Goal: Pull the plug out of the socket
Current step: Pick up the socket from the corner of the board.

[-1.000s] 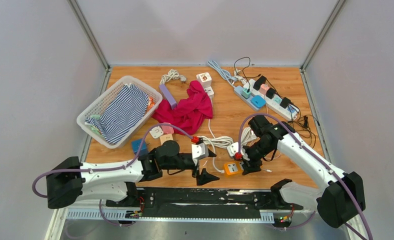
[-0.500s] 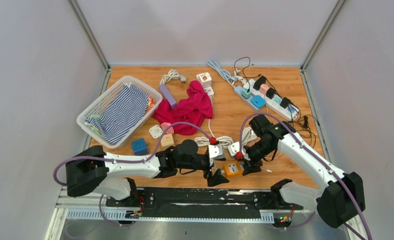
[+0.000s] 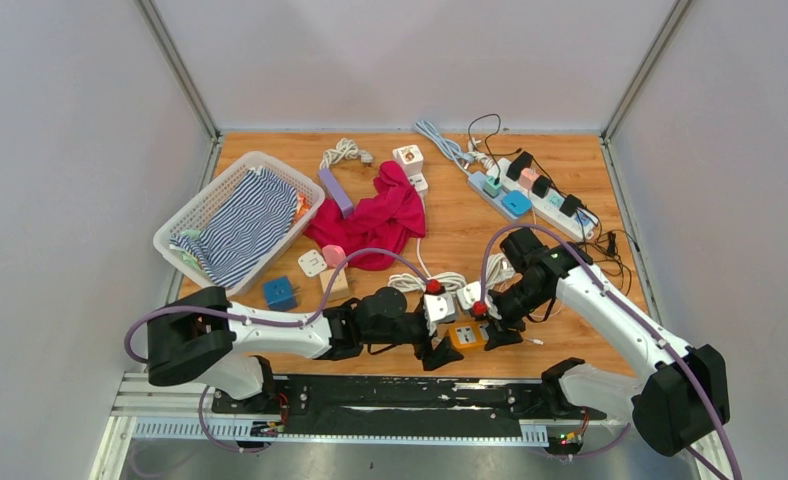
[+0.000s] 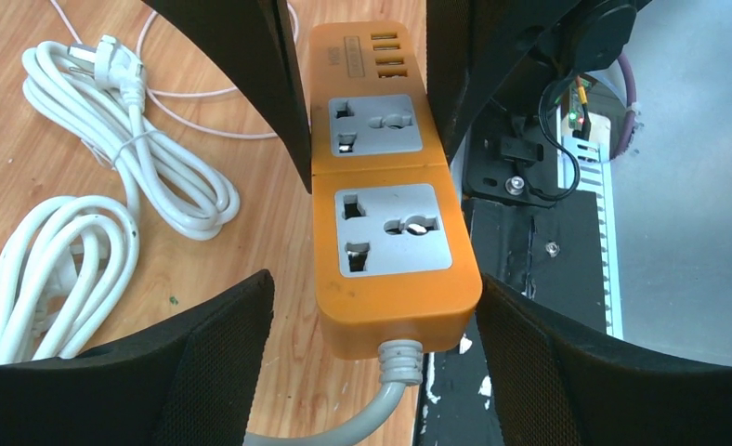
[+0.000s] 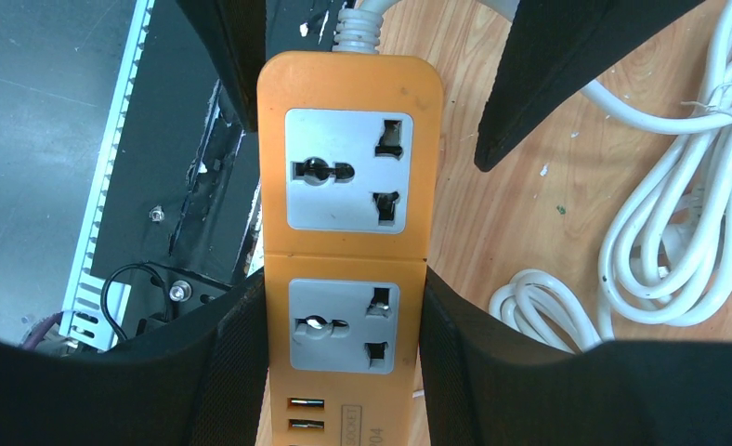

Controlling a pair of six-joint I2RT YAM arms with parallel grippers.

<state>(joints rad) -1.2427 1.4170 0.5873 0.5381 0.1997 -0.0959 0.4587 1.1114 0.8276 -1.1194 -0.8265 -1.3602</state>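
An orange power strip is held up above the wooden table near the front edge. Both its grey sockets are empty in the left wrist view and the right wrist view; no plug shows in it. My right gripper is shut on the strip's USB end, its pads pressed to both sides. My left gripper is open and straddles the strip's cable end, with a gap on each side. The strip's grey cable leaves between the left fingers.
A coiled white cable lies just behind the strip. A white power strip with several plugs sits at the back right. A red cloth, a basket of striped cloth and small adapter cubes are to the left. A black rail runs along the front.
My left arm has swung right along the front of the table and its open gripper now straddles the orange strip. The right gripper has kept its hold on the strip.
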